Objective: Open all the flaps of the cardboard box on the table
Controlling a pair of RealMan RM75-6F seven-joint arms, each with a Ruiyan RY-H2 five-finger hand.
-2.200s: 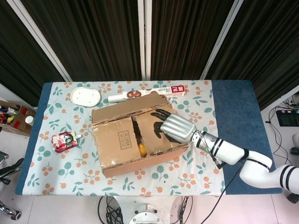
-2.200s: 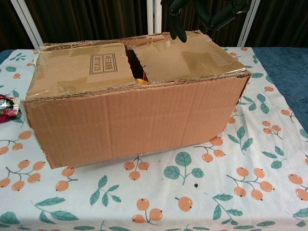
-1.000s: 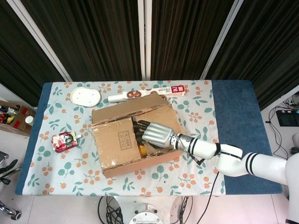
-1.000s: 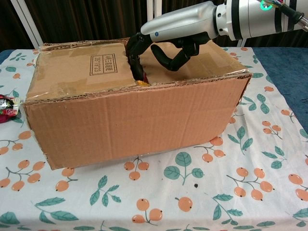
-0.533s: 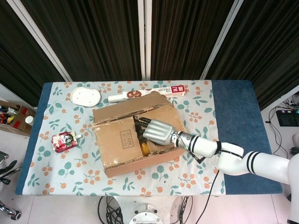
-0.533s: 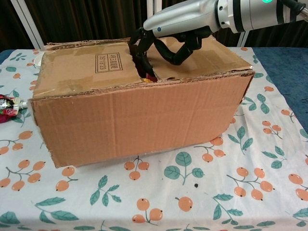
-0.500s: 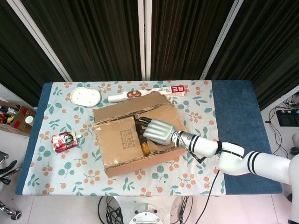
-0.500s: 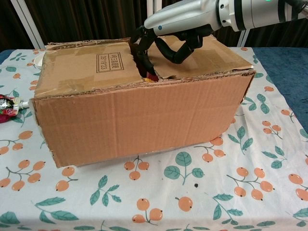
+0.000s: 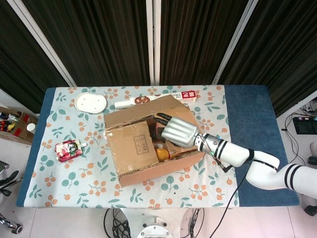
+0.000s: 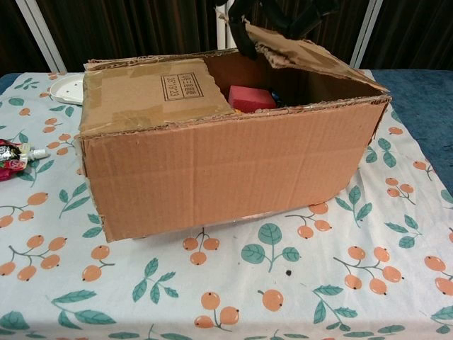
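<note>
Right hand at frame centre, fingers curled under raised right flap of cardboard box, gripping it.

Bright, even overhead light; faint, soft shadows.

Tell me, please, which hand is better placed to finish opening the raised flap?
The right hand: it already holds the raised flap of the cardboard box. The left hand is just in view at the left edge.

The right arm is stretched in from the right, and the right hand is held palm down, dark fingers curled.
</note>
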